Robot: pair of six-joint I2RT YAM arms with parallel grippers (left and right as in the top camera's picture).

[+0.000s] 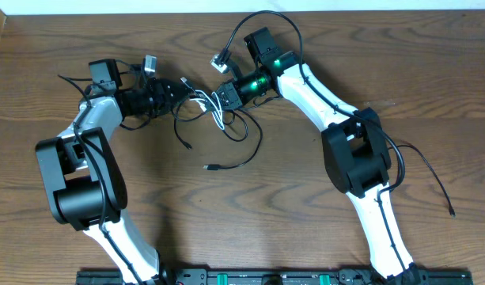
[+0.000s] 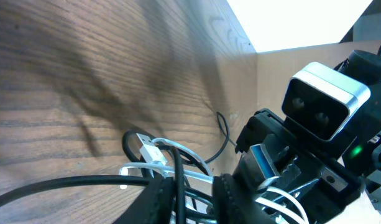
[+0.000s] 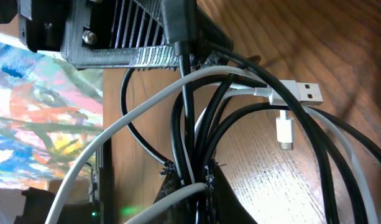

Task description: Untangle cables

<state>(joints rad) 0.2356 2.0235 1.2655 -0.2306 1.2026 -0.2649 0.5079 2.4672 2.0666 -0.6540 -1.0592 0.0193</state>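
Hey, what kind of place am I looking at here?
Probably a robotics lab bench: a left robot arm and a right robot arm at a wooden table, over a tangle of USB cables.

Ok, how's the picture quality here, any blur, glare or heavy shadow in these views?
Overhead: sharp and evenly lit, with soft shadows on the table. Left wrist: the wood is sharp but shadowed, and the top-right corner is blown out. Right wrist: the cables are crisp up close, the white plug is sharp, and there is mild glare on the wood.
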